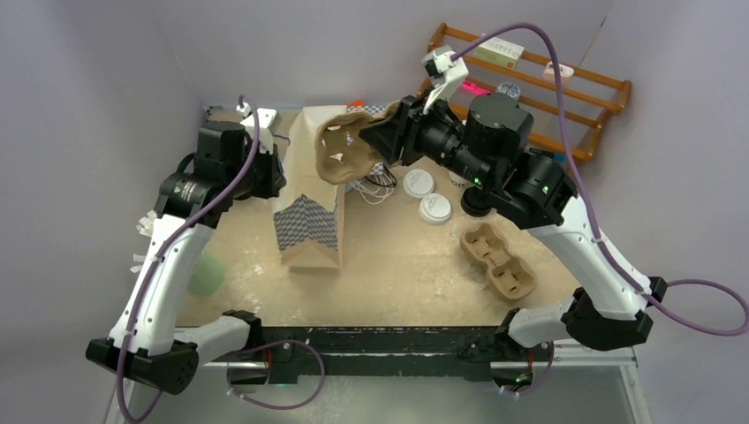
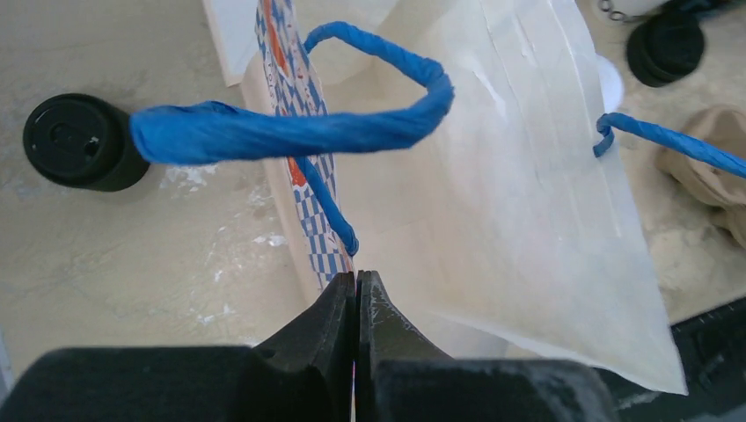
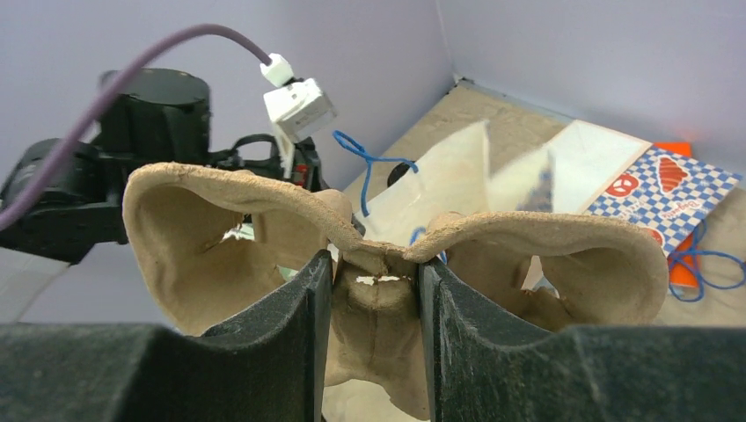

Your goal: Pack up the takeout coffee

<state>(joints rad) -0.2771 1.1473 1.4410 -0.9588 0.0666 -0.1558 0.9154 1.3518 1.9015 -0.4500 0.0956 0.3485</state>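
Right tool clamps carrier mid-rim at the open bag.

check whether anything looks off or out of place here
The brown moulded-pulp cup carrier in the right gripper is tipped on edge at the mouth of the blue-checked paper bag, its wells empty. A black-lidded paper cup stands on the table, outside the bag.

Held pulp cup carrier by its middle ridge between the right gripper's fingers, one well flaring either side. Saw open white bag just beyond the fingertips, left arm farther off to their left.
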